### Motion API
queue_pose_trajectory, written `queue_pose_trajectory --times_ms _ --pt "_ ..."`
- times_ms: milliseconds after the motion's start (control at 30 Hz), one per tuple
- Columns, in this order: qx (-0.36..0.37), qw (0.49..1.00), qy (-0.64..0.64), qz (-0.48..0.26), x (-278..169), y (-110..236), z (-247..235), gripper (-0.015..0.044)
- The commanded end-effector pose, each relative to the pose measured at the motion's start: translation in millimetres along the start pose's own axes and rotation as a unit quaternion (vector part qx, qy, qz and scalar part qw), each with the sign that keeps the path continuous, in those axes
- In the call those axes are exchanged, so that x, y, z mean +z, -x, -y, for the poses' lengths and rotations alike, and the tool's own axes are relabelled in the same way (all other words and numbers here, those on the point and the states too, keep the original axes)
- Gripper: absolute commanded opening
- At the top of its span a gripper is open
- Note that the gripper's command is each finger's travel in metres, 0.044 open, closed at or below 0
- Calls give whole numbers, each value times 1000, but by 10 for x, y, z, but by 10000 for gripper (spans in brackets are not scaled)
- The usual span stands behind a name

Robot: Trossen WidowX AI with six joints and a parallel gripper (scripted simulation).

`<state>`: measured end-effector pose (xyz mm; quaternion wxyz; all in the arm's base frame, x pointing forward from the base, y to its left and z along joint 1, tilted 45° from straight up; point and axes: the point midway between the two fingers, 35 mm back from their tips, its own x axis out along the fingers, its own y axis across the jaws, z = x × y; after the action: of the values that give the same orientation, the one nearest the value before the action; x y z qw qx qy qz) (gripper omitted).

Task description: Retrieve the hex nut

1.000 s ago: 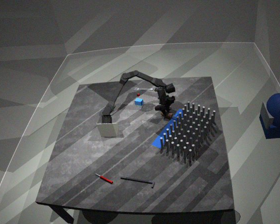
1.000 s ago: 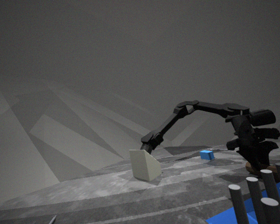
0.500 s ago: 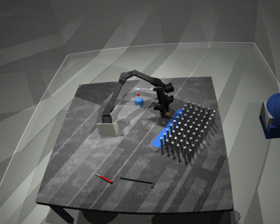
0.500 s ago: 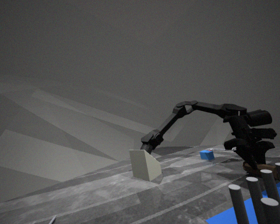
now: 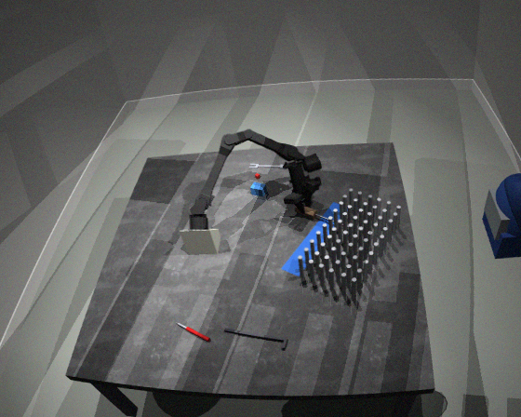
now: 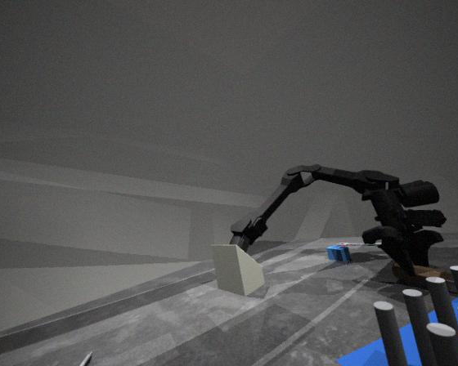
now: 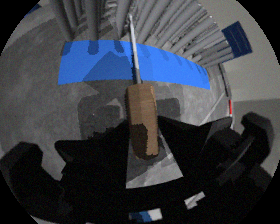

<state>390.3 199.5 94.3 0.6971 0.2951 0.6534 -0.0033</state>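
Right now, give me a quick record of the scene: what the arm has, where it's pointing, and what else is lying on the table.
tool: shut on the wooden-handled pick, low at the field's far corner
pick shaft: thin metal rod crossing the blue taped strip toward the spacers
hex nut: not visible in any view
spacers: all upright as far as can be seen
unused tools: red-handled tool and dark hooked rod near the table's front edge; fork behind the arm
clutter: blue block, small red ball
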Motion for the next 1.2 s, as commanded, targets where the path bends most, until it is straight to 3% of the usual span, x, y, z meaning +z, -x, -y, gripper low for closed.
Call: queue_pose_trajectory --times_ms 0,1167 --pt "-1 1000 -2 1 -28 13 8 0" --pt "-1 1000 -2 1 -283 106 7 0"
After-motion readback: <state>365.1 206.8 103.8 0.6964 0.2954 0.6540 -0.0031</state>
